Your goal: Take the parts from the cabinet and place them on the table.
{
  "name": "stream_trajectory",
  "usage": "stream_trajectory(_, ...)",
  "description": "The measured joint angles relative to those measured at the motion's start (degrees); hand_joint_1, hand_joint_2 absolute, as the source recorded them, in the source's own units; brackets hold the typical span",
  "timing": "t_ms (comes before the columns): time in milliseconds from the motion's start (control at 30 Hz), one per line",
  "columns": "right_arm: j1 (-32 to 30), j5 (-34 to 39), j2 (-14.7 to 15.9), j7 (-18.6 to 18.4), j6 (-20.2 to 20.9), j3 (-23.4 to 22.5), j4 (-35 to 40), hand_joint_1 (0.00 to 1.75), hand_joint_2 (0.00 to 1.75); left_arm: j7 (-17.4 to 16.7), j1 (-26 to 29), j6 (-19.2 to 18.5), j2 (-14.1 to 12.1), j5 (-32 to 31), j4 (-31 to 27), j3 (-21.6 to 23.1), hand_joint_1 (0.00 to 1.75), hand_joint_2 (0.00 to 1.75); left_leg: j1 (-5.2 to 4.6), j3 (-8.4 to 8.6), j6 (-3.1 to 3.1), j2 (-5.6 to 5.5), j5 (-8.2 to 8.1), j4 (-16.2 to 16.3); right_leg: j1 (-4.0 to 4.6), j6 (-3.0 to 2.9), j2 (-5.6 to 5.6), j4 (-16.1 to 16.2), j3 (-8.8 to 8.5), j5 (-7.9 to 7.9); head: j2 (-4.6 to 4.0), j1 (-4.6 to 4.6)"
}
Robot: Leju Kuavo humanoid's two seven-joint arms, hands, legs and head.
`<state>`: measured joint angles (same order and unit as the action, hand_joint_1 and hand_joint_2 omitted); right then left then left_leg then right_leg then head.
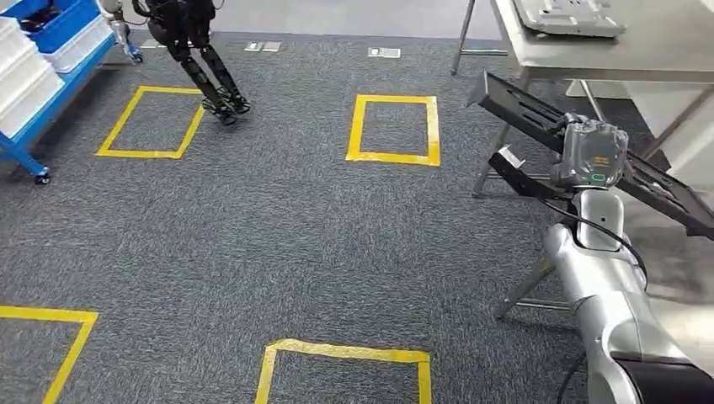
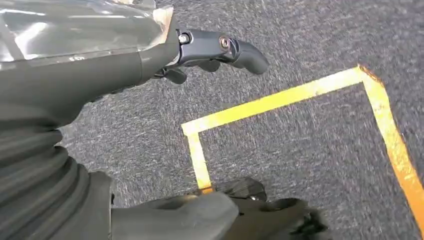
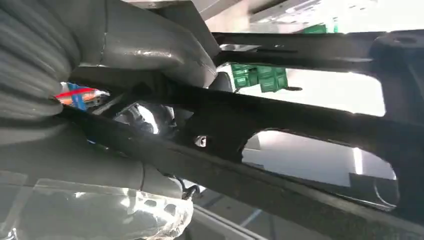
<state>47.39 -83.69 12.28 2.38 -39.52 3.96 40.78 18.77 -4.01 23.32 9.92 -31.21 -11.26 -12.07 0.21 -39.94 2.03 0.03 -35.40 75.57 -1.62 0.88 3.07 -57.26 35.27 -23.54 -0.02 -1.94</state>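
Your right hand (image 1: 592, 154) grips a long black frame part (image 1: 539, 118), holding it tilted in the air beside the steel table (image 1: 665, 50) at the right of the head view. From the right wrist camera you see the thumb (image 3: 150, 50) wrapped over one black bar of the part (image 3: 310, 130), with other bars crossing close in front of the lens. Your left hand (image 2: 200, 55) hangs over the grey carpet (image 1: 278, 227), holding nothing; its dark fingers (image 2: 240, 50) are stretched out and apart from the thumb (image 2: 180, 215). You can see yellow tape squares (image 1: 394, 128) marking the carpet. On the table lies a light grey part (image 1: 568, 15). Far left stands a blue cart (image 1: 50, 80) with white bins, and near it the dark legs of another robot (image 1: 202, 50).
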Motion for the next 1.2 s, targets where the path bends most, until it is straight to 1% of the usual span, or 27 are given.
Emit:
stream_trajectory(67, 0.04, -0.15, 0.02, -0.24, 0.00, -0.11, -0.04, 1.75, 1.75, 0.83, -0.01, -0.15, 0.00, 0.02, 0.00, -0.20, 0.00, 1.75, 0.05, 3.92, 0.42, -0.69, 4.83, -7.94, -0.05, 0.27, 1.42, -0.05, -0.02, 0.18, 0.00, 0.04)
stream_trajectory(100, 0.15, -0.20, 0.04, -0.33, 0.00, -0.17, -0.06, 1.75, 1.75, 1.47, -0.01, -0.35, -0.02, 0.09, 0.00, -0.24, 0.00, 1.75, 0.22, 6.66, 0.68, -2.42, 7.48, -13.46, -0.12, 0.43, 2.23, -0.06, -0.02, 0.29, 0.00, 0.02)
stream_trajectory(133, 0.20, -0.26, 0.02, -0.39, 0.00, -0.20, -0.15, 1.75, 1.75, 1.86, 0.00, -0.57, -0.11, 0.11, 0.00, -0.28, 0.00, 1.75, 0.54, 8.04, 0.80, -6.66, 7.57, -16.31, -0.22, 0.74, 2.71, -0.05, 0.26, 0.48, 0.00, 0.06)
stream_trajectory(167, 0.63, -0.24, 0.04, -0.46, 0.00, -0.26, -0.28, 1.75, 1.75, 2.50, 0.19, -0.66, -0.04, 0.20, 0.00, -0.44, 0.00, 1.75, 0.49, 8.06, 0.72, -6.89, 7.59, -17.02, 0.10, 1.19, 3.38, -0.19, 0.65, 0.78, 0.00, 0.31)
stream_trajectory(267, 0.50, -0.35, 0.64, -0.52, -0.02, -0.63, -0.81, 1.75, 1.75, 4.51, 0.18, -1.29, -0.09, 0.96, 0.00, -0.79, 0.00, 1.75, -0.29, 7.97, 1.25, -4.53, 7.99, -17.08, -0.70, 2.88, 5.87, 0.69, 1.51, 1.95, 0.00, 0.09)
stream_trajectory(300, 0.56, -0.46, 1.05, -0.52, -0.02, -0.72, -1.05, 1.75, 1.75, 5.42, 0.09, -1.61, -0.07, 1.29, 0.00, -0.89, 0.00, 1.75, 0.33, 8.30, 1.86, -3.45, 8.91, -18.39, -0.15, 2.99, 4.99, 0.41, 1.96, 1.85, 0.00, 0.26)
stream_trajectory(333, 0.75, -0.48, 1.42, -0.57, -0.02, -0.85, -1.25, 1.75, 1.75, 6.06, 0.07, -1.81, -0.04, 1.29, 0.00, -1.07, 0.00, 1.75, -0.05, 8.27, 2.11, -2.66, 9.35, -18.85, -0.04, 2.58, 1.18, -1.03, 3.03, 0.69, 0.00, 0.26)
stream_trajectory(367, 1.12, -0.50, 1.42, -0.59, -0.02, -0.90, -1.49, 1.75, 1.75, 6.39, 0.09, -1.95, -0.07, 1.40, 0.00, -1.27, 0.00, 1.75, -0.15, 8.06, 2.35, -1.77, 9.51, -18.88, 0.23, 2.01, -1.05, -4.61, 4.67, -1.41, 0.00, 0.72)
stream_trajectory(433, 1.29, -0.31, 1.36, -0.53, -0.07, -1.03, -2.03, 1.75, 1.75, 7.63, 0.35, -2.82, -0.07, 1.88, 0.00, -1.57, 0.00, 1.75, -0.43, 7.78, 2.40, 0.35, 9.53, -18.87, 0.25, 1.63, -2.17, -13.87, 8.65, -5.06, 0.00, 0.68)
stream_trajectory(467, 1.16, -0.26, 1.36, -0.37, -0.09, -1.12, -2.41, 1.75, 1.75, 7.98, 0.38, -3.06, -0.07, 2.03, 0.02, -1.71, 0.00, 1.75, -0.50, 7.63, 2.42, 1.23, 9.55, -18.84, 0.28, 1.82, -2.24, -17.07, 9.82, -5.92, 0.00, 0.87)
stream_trajectory(500, 0.94, -0.11, 1.49, -0.20, -0.09, -1.18, -2.80, 1.75, 1.75, 8.50, 0.43, -3.39, -0.04, 2.38, 0.02, -1.90, 0.00, 1.75, -0.58, 7.59, 2.43, 2.12, 9.56, -18.84, 0.28, 2.16, -2.33, -17.46, 9.55, -5.80, 0.00, 0.83)
stream_trajectory(567, 0.79, 0.11, 1.71, 0.22, -0.11, -1.33, -3.26, 1.75, 1.75, 9.29, 0.42, -4.15, -0.07, 2.67, 0.02, -2.30, 0.00, 1.75, -0.68, 7.60, 2.39, 3.87, 9.53, -18.82, 0.30, 3.03, -3.12, -10.22, 4.79, -3.37, 0.00, 0.92)
stream_trajectory(600, 0.90, 0.20, 1.79, 0.28, -0.13, -1.46, -3.34, 1.75, 1.75, 9.34, 0.39, -4.22, -0.07, 2.82, 0.02, -2.43, 0.00, 1.75, -0.71, 7.64, 2.33, 4.52, 9.49, -18.77, 0.30, 3.32, -4.57, -4.74, 1.63, -1.82, 0.00, 0.85)
stream_trajectory(633, 1.04, 0.20, 1.86, 0.33, -0.13, -1.62, -3.39, 1.75, 1.75, 9.33, 0.36, -4.24, -0.07, 3.00, 0.00, -2.58, 0.00, 1.75, -0.92, 7.66, 2.11, 5.20, 9.34, -18.63, 0.43, 3.27, -8.03, -0.06, -1.00, -1.04, 0.00, 0.98)
stream_trajectory(667, 1.36, 0.20, 1.81, 0.37, -0.13, -1.64, -3.45, 1.75, 1.75, 9.33, 0.34, -4.42, -0.07, 3.13, 0.00, -2.73, 0.00, 1.75, -1.46, 7.34, 1.77, 5.78, 9.07, -18.30, 1.41, 2.67, -8.43, 0.72, -1.72, -1.08, 0.00, 1.20)
stream_trajectory(767, 1.20, 0.09, 2.27, 0.31, -0.15, -1.99, -3.89, 1.75, 1.75, 9.42, 0.37, -4.65, -0.09, 3.17, 0.02, -3.06, 0.00, 1.75, -1.56, 7.63, 1.37, 7.60, 8.95, -18.35, 1.59, 1.71, -5.83, 0.73, -1.01, -0.73, 0.00, 0.76)
stream_trajectory(800, 1.20, 0.02, 2.51, 0.24, -0.15, -2.14, -4.04, 1.75, 1.75, 9.42, 0.32, -4.65, -0.11, 3.15, 0.02, -3.08, 0.00, 1.75, -1.49, 7.58, 1.08, 8.09, 8.69, -18.11, 0.61, 1.19, -5.28, 1.00, -1.15, -0.44, 0.00, 0.81)
stream_trajectory(833, 1.22, -0.02, 2.60, 0.15, -0.15, -2.16, -4.09, 1.75, 1.75, 9.42, 0.24, -4.63, -0.15, 3.08, 0.02, -3.10, 0.00, 1.75, -1.00, 7.08, 0.49, 5.26, 7.68, -17.15, 0.28, 1.04, -4.54, 1.02, -1.18, -0.34, 0.00, 0.76)
stream_trajectory(867, 1.36, -0.04, 2.67, 0.09, -0.15, -2.16, -4.15, 1.75, 1.75, 9.42, 0.27, -4.63, -0.13, 3.06, 0.02, -3.10, 0.00, 1.75, -0.71, 6.07, 0.27, 2.37, 5.62, -14.38, 0.13, 0.30, -4.10, 1.00, -1.13, -0.19, 0.00, 0.65)
stream_trajectory(900, 1.38, -0.04, 2.64, 0.00, -0.15, -2.19, -4.20, 1.75, 1.75, 9.42, 0.40, -4.63, -0.11, 3.04, 0.04, -3.10, 0.00, 1.75, -0.54, 4.16, 0.02, 0.77, 2.97, -9.69, 0.19, 0.13, -3.45, 1.00, -1.10, -0.11, 0.00, 0.63)
stream_trajectory(967, 1.20, -0.07, 2.54, 0.00, -0.15, -2.19, -4.44, 1.75, 1.75, 9.49, 0.60, -4.63, -0.17, 3.02, 0.09, -3.13, 0.00, 1.75, -0.34, 0.00, -0.27, -0.01, -0.62, -0.49, 0.33, -0.02, -1.85, 0.98, -1.05, 0.00, 0.00, 0.55)
stream_trajectory(1000, 1.00, -0.17, 2.58, 0.00, -0.15, -2.21, -4.63, 1.75, 1.75, 9.77, 0.63, -4.48, -0.17, 3.02, 0.09, -3.17, 0.00, 1.75, -0.26, -0.95, -0.29, -0.07, -0.49, 1.23, 0.36, -0.02, -0.97, 0.96, -1.06, 0.01, 0.00, 0.59)
stream_trajectory(1033, 0.84, -0.33, 2.67, 0.00, -0.15, -2.25, -4.78, 1.75, 1.75, 10.12, 0.63, -4.13, -0.17, 3.02, 0.09, -3.21, 0.00, 1.75, -0.15, -0.51, -0.22, -0.19, 1.05, -0.14, 0.36, -0.01, -0.13, 0.92, -1.10, 0.02, 0.00, 0.55)
stream_trajectory(1100, 0.90, -0.90, 2.78, -0.26, -0.15, -2.40, -5.07, 1.75, 1.75, 11.48, 0.62, -2.62, -0.17, 3.02, 0.09, -3.41, 0.00, 1.75, 0.20, 3.50, -0.01, -1.05, 6.40, -8.93, 0.27, 0.03, 1.47, 0.66, -1.16, 0.01, 0.00, 0.55)
stream_trajectory(1133, 1.06, -1.51, 2.91, -0.61, -0.15, -2.45, -5.22, 1.75, 1.75, 13.06, 0.63, -1.61, -0.17, 3.02, 0.09, -3.54, 0.00, 1.75, 0.52, 5.66, 0.07, -3.26, 8.82, -13.70, 0.18, 0.05, 2.20, 0.55, -1.10, 0.01, 0.00, 0.57)
stream_trajectory(1167, 1.45, -1.97, 3.02, -0.94, -0.15, -2.45, -5.53, 1.75, 1.75, 14.56, 0.74, -1.20, -0.17, 3.15, 0.15, -3.69, 0.00, 1.75, 0.76, 6.75, 0.05, -6.22, 8.89, -15.95, 0.62, 0.31, 2.94, 0.27, -0.66, 0.13, 0.00, 0.63)
stream_trajectory(1200, 1.87, -2.51, 3.10, -1.29, -0.11, -2.47, -5.94, 1.75, 1.75, 15.78, 0.68, -1.24, -0.18, 3.34, 0.17, -3.89, 0.00, 1.75, 0.76, 6.75, -0.07, -5.50, 8.78, -16.87, 0.66, 0.61, 3.45, 0.11, -0.22, 0.33, 0.00, 0.68)
